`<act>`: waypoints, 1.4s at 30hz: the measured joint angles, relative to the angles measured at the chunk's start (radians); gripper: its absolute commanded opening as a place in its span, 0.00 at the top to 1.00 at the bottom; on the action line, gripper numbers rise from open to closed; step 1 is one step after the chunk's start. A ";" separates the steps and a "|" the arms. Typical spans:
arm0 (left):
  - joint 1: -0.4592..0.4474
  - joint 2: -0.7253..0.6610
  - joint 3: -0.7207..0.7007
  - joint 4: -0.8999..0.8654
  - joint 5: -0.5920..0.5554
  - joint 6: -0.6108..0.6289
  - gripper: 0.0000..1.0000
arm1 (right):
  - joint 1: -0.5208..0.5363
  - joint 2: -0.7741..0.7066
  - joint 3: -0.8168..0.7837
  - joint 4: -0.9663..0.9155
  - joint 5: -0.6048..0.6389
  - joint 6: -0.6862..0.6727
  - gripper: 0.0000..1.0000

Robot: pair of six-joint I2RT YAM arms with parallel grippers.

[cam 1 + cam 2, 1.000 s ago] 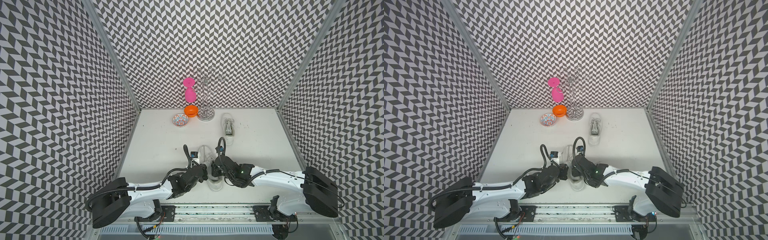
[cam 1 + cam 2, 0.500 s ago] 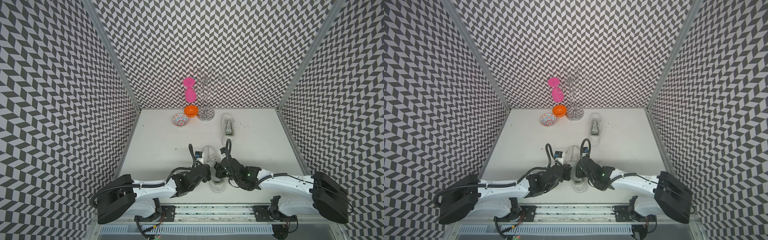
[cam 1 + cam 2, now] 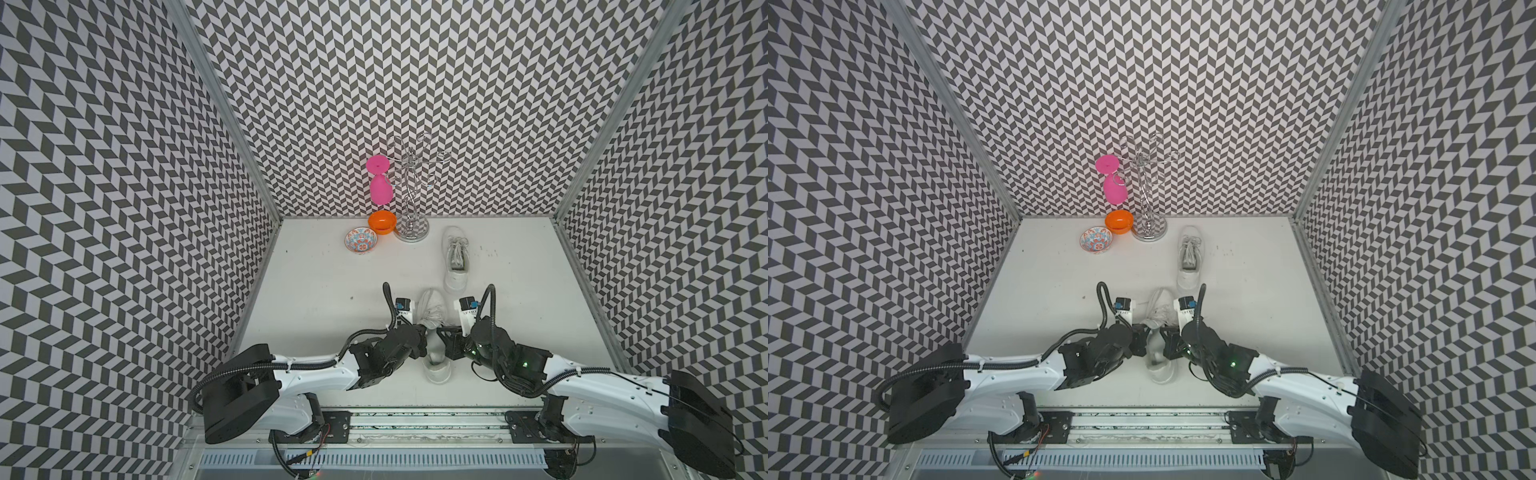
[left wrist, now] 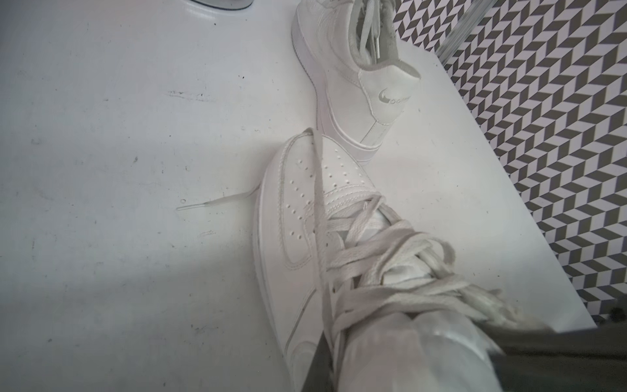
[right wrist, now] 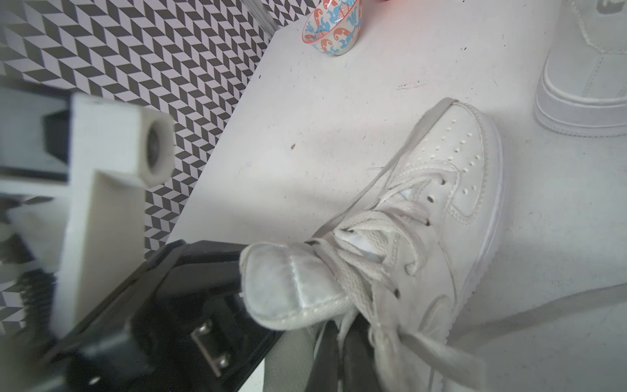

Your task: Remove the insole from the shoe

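White shoe (image 3: 432, 307) is lying on the desk (image 3: 332, 291) at lower centre in both top views, grey insole (image 3: 434, 353) showing in its opening. Both pinched narrow, the left claw (image 3: 424, 348) and right claw (image 3: 441, 345) are flanking it; grip unclear.

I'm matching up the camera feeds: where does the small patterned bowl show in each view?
In a top view: patterned bowl beside the orange bowl, far behind the near shoe.
In a top view: same spot, beside the orange bowl.
Left wrist: not in it.
Right wrist: beyond the near shoe's toe, partly cut off by the frame.
Shared landmark: the near shoe, seen in all four.
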 measured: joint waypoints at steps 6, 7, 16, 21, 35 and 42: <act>0.025 0.060 0.056 -0.034 -0.038 0.013 1.00 | -0.001 -0.085 -0.025 0.050 -0.008 -0.025 1.00; 0.029 0.069 0.066 -0.038 -0.045 0.013 1.00 | -0.001 -0.097 -0.026 0.056 -0.008 -0.032 1.00; 0.021 0.096 0.115 -0.098 -0.094 0.036 1.00 | 0.001 -0.112 -0.025 0.058 0.006 -0.060 1.00; 0.021 0.096 0.120 -0.113 -0.104 0.047 1.00 | 0.001 -0.114 -0.025 0.053 0.013 -0.063 1.00; 0.021 0.095 0.128 -0.119 -0.096 0.061 1.00 | 0.001 -0.227 -0.059 0.019 0.033 -0.095 1.00; 0.027 0.122 0.157 -0.128 -0.081 0.075 1.00 | 0.001 -0.282 -0.085 0.018 0.033 -0.116 1.00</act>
